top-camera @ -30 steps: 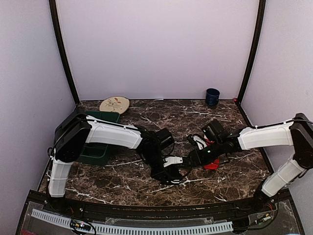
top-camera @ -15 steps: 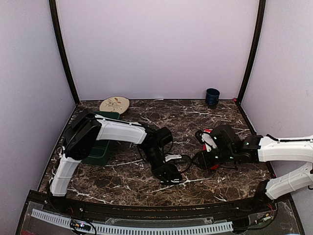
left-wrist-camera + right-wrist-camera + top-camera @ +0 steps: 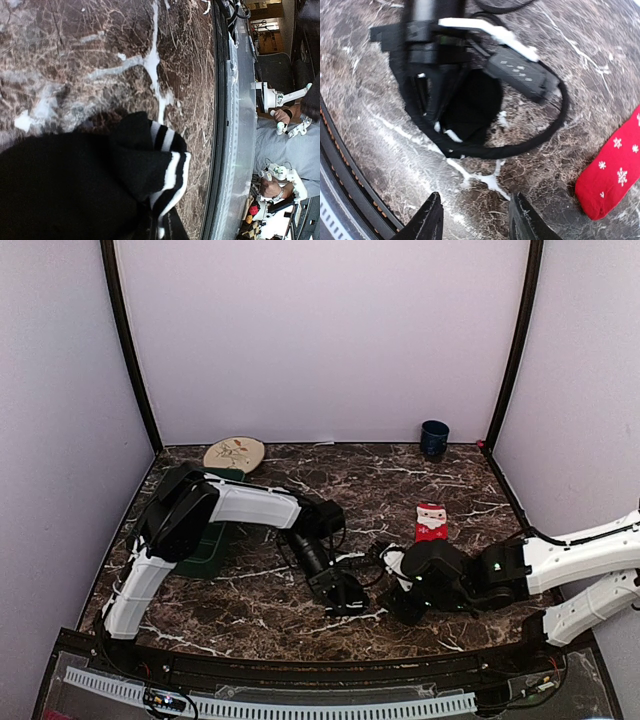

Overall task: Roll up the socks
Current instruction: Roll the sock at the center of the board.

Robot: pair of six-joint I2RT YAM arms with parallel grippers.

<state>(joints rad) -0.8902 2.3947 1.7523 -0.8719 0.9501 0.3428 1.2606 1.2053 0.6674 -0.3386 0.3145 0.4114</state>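
The black sock (image 3: 100, 185) with a white-striped cuff lies bunched on the marble table near the front edge. My left gripper (image 3: 161, 227) is shut on its cuff. In the top view the left gripper (image 3: 348, 602) stands low over this sock. The right wrist view shows the black sock (image 3: 470, 107) under the left gripper's body. My right gripper (image 3: 477, 220) is open and empty, well above the table and short of the black sock; in the top view it (image 3: 398, 592) is right of the left gripper. The red sock (image 3: 431, 521) with snowflakes lies flat behind the right arm, and it also shows in the right wrist view (image 3: 612, 182).
A green bin (image 3: 205, 540) stands at the left, partly hidden by the left arm. A round plate (image 3: 234, 453) leans at the back left and a blue cup (image 3: 434, 438) stands at the back right. A black cable (image 3: 540, 137) loops round the left gripper. The table's front rail (image 3: 225, 125) is close by.
My right arm has swung off the red sock toward the near left, so the sock now lies uncovered. My left gripper has stayed low on the black sock.
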